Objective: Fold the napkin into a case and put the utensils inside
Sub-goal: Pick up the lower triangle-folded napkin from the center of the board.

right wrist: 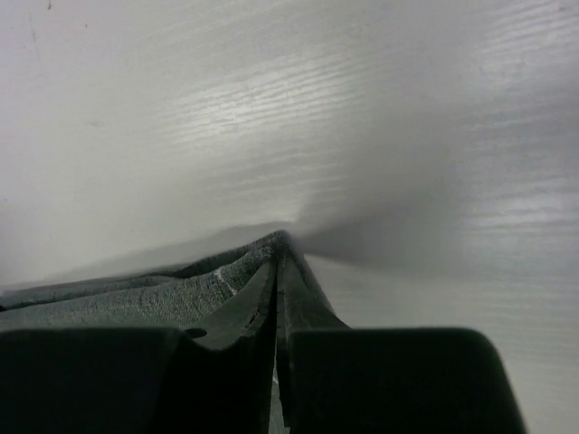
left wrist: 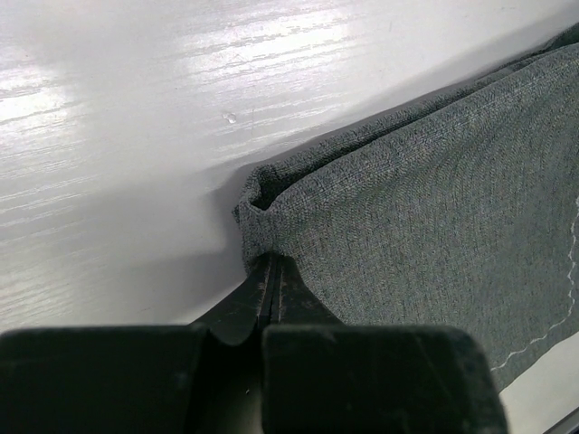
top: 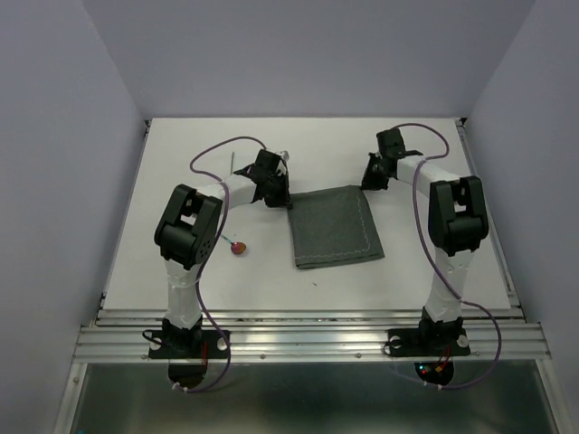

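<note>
The dark grey napkin (top: 335,226) lies folded into a rectangle in the middle of the white table. My left gripper (top: 288,202) is shut on its far left corner; the left wrist view shows the cloth (left wrist: 434,199) bunched at the closed tips (left wrist: 271,259). My right gripper (top: 364,186) is shut on the far right corner, with cloth (right wrist: 136,289) pinched at its tips (right wrist: 282,239). The spoon with the red bowl (top: 238,247) rests on the table left of the napkin, beside the left arm. A thin pale stick (top: 233,165) lies left of the left gripper.
The white table (top: 181,181) is bounded by grey walls at the left, right and back. A metal rail (top: 308,339) runs along its near edge, with both arm bases bolted to it. Purple cables loop over each arm.
</note>
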Available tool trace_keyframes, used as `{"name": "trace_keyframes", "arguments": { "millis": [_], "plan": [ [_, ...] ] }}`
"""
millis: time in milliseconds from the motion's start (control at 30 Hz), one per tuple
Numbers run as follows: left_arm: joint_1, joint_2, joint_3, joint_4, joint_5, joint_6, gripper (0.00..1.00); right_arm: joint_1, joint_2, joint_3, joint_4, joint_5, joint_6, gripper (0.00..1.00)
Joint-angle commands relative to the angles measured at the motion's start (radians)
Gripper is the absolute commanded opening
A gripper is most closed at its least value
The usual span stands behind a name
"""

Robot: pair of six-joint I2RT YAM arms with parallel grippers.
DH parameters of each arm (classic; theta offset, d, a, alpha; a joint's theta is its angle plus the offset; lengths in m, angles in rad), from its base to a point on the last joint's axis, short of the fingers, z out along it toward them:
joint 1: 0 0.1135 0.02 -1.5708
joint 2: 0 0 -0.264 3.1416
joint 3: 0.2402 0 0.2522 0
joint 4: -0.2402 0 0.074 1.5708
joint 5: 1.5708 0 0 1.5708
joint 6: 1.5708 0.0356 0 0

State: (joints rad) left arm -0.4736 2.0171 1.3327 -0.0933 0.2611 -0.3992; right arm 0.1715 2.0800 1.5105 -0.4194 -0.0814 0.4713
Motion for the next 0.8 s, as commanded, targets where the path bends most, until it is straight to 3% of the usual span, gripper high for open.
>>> {"name": "trace_keyframes", "arguments": {
  "millis": [0,200,467,767],
  "plan": [
    [0.0,-0.073,0.069,-0.034,0.004,0.023,0.0,0.008,-0.152,-0.029,0.019,0.028,0.0,0.07],
    [0.0,-0.078,0.117,-0.059,-0.003,0.023,0.0,0.029,-0.19,-0.061,0.024,0.011,0.004,0.07],
    [0.0,0.014,0.123,-0.066,-0.017,0.026,0.0,0.062,-0.078,-0.038,0.045,-0.054,0.012,0.07],
    [0.001,0.103,0.125,-0.098,-0.023,0.046,0.0,0.062,0.012,-0.032,0.042,0.069,0.007,0.07]
  ]
}}
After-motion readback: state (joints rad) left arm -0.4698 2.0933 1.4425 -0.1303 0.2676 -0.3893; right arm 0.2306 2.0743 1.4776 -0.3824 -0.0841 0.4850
